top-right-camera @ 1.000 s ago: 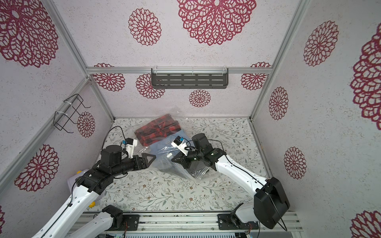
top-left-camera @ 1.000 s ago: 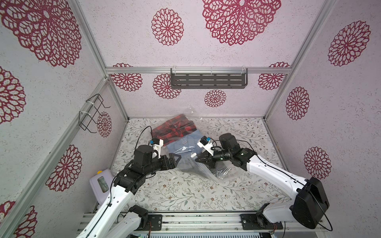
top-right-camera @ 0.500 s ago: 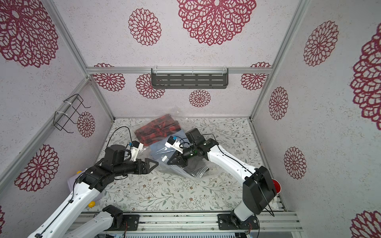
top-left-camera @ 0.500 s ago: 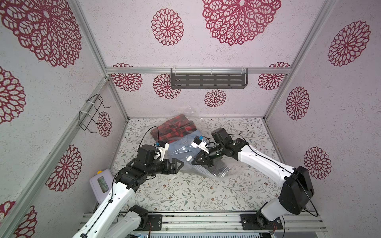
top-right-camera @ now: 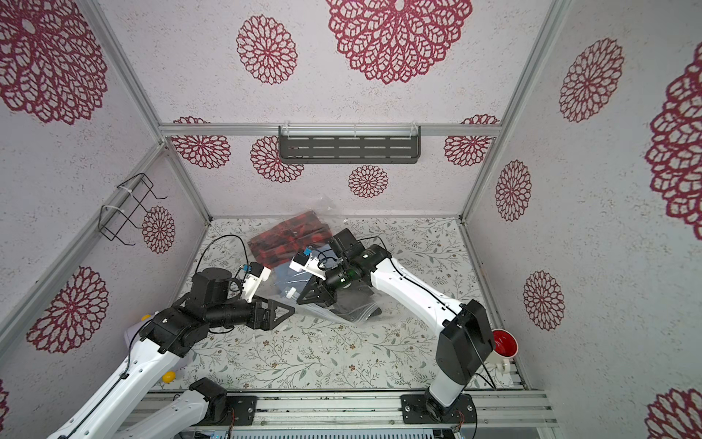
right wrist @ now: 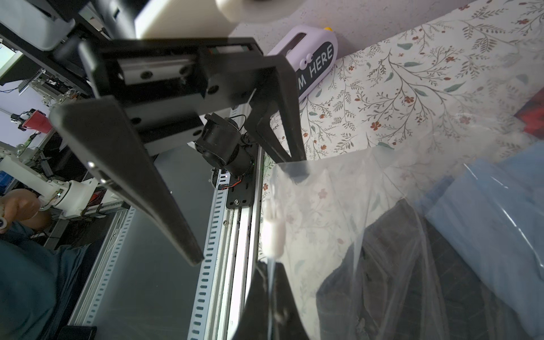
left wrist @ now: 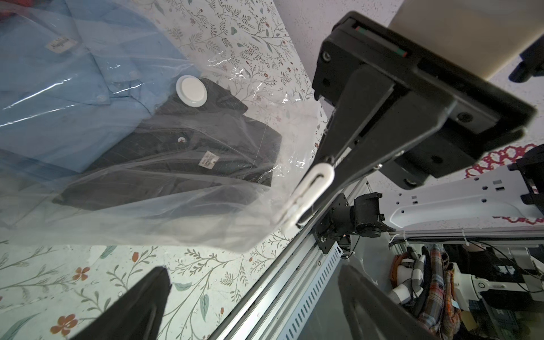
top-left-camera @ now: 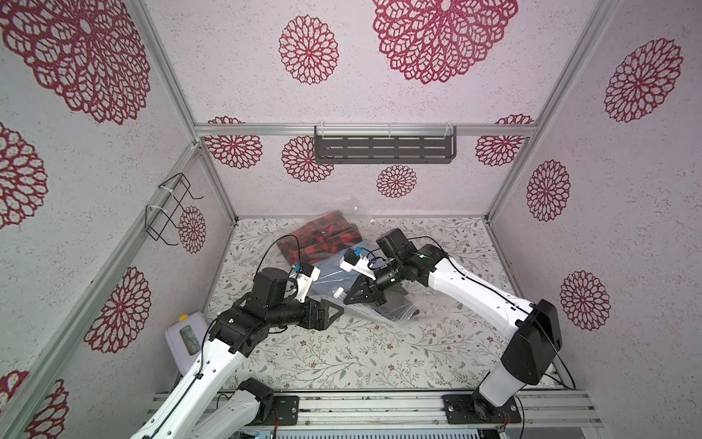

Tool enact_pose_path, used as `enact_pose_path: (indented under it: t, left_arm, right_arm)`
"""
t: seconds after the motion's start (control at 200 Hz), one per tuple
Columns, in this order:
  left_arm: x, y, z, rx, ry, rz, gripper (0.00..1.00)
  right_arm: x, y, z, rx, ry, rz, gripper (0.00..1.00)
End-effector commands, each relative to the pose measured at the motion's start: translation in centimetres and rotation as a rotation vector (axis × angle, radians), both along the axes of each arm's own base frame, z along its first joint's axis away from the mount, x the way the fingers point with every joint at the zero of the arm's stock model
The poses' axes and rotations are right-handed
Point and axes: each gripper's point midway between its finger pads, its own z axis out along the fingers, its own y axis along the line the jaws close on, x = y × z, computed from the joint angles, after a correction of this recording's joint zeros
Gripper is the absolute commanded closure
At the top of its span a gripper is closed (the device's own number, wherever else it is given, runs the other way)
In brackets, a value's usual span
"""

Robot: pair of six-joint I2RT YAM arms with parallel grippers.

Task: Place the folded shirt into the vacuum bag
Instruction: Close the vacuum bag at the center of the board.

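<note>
The left gripper (top-left-camera: 331, 314), fingers spread wide and holding nothing, had been drawn back clear of the bag (top-left-camera: 408, 317). The bag's edge was kept pinched in the closed right gripper (top-left-camera: 351, 298). The dark shirt (left wrist: 182, 164) was seen inside, beside the blue shirt (left wrist: 59, 103), so placement was judged essentially done.

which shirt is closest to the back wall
The red plaid shirt, rearmost of the three; the blue shirt lies in front of it, the dark striped shirt farther forward still.
</note>
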Motion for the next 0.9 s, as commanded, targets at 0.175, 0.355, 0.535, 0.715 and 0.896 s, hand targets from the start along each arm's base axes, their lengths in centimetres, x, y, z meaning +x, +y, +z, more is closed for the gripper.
enact_pose_path:
  t: [0.175, 0.355, 0.535, 0.715, 0.896]
  left_arm:
    - [0.3, 1.9, 2.5, 0.095, -0.141, 0.062, 0.08]
    - [0.8, 3.7, 5.4, 0.104, -0.316, 0.142, 0.03]
    - [-1.4, 0.1, 5.9, -0.021, -0.361, -0.082, 0.03]
    - [-1.2, -2.1, 3.6, 0.089, -0.365, -0.176, 0.03]
    - [-0.3, -2.7, 2.4, 0.172, -0.349, -0.193, 0.0]
  right_arm:
    - [-1.6, 0.2, 2.7, 0.058, -0.023, 0.073, 1.0]
    - [-2.1, -0.5, 2.5, 0.052, -0.032, 0.064, 1.0]
    - [-2.2, -0.7, 3.2, 0.066, -0.049, 0.061, 1.0]
    - [-2.2, -0.6, 3.8, 0.08, -0.05, 0.077, 1.0]
    - [-2.4, -0.8, 4.1, 0.088, -0.059, 0.077, 1.0]
